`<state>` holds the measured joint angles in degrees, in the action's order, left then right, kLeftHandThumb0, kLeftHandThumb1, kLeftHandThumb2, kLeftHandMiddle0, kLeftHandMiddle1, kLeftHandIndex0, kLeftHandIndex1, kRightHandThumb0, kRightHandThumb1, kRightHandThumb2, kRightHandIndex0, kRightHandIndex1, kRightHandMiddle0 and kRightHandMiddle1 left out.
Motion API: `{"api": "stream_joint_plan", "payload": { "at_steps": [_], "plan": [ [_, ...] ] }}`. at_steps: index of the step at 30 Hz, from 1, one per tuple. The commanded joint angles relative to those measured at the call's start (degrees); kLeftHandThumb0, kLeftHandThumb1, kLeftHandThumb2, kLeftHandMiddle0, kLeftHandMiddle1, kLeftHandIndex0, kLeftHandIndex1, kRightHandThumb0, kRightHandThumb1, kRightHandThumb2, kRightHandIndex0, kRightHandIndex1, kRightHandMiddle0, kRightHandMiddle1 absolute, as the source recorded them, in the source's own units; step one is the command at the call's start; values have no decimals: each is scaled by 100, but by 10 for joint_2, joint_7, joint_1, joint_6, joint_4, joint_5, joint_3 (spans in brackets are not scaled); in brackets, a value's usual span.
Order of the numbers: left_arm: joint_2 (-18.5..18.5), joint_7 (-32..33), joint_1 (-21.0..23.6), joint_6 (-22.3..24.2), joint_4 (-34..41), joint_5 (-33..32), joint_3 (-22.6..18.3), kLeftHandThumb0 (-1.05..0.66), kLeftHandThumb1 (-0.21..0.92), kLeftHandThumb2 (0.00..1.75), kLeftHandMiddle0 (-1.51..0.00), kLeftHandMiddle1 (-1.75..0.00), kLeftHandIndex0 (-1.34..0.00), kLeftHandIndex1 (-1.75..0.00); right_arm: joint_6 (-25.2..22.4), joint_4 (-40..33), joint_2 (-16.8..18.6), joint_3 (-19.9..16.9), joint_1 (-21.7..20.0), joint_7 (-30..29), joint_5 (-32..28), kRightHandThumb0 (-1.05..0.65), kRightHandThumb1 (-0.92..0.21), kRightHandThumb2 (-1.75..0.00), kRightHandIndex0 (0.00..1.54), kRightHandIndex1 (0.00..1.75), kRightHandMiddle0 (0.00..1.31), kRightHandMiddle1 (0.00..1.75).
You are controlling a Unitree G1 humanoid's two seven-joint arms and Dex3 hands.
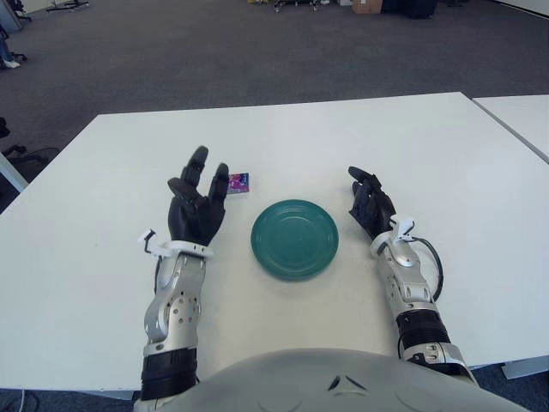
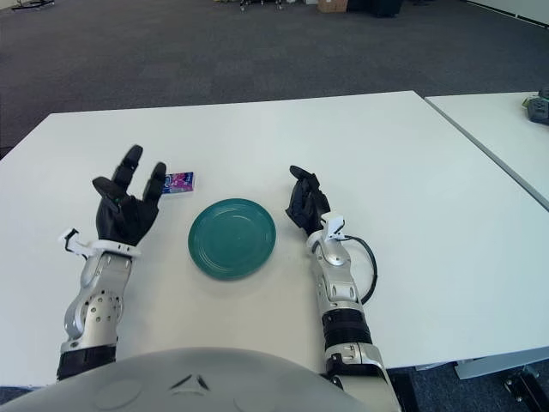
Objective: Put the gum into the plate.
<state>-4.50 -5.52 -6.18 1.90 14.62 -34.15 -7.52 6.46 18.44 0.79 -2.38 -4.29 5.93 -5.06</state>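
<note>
A small purple and pink pack of gum [image 1: 238, 183] lies flat on the white table, just left of and behind the green plate [image 1: 294, 238]. The plate sits at the table's front centre with nothing in it. My left hand [image 1: 200, 196] is raised with its fingers spread, just left of the gum and a little nearer to me, holding nothing. My right hand [image 1: 369, 204] is raised above the table right of the plate, fingers relaxed and holding nothing.
The white table [image 1: 283, 137] stretches far back and to both sides. A second white table [image 1: 523, 120] stands at the right, across a narrow gap. Dark carpet lies beyond.
</note>
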Motion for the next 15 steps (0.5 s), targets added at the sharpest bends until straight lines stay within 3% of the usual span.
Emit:
{"api": "stream_joint_plan", "payload": {
  "at_steps": [1,6,10,15],
  "plan": [
    [42,38,53,-38,-32,130,1,-101,92,87,-24,-3,0,-65,-16,37,-2,-2,8,-6,5,-91,-92,-94,6,1,0,6],
    [123,49,140,-85,-120,271,5,-99,92,89,-24,-2,0,-68,-10,51,0,-4,3,-5,1,-90,-92,-94,6,1,0,6],
    [172,44,195,-121,-198,329,7,-99,92,92,-26,-2,0,-81,-3,63,1,-7,-2,-6,-2,-89,-92,-93,6,0,0,9],
    [236,21,254,-150,-282,387,20,-103,92,95,-25,-1,0,-76,11,85,3,-11,-10,-4,-4,-88,-92,-91,7,0,0,12]
  ]
}}
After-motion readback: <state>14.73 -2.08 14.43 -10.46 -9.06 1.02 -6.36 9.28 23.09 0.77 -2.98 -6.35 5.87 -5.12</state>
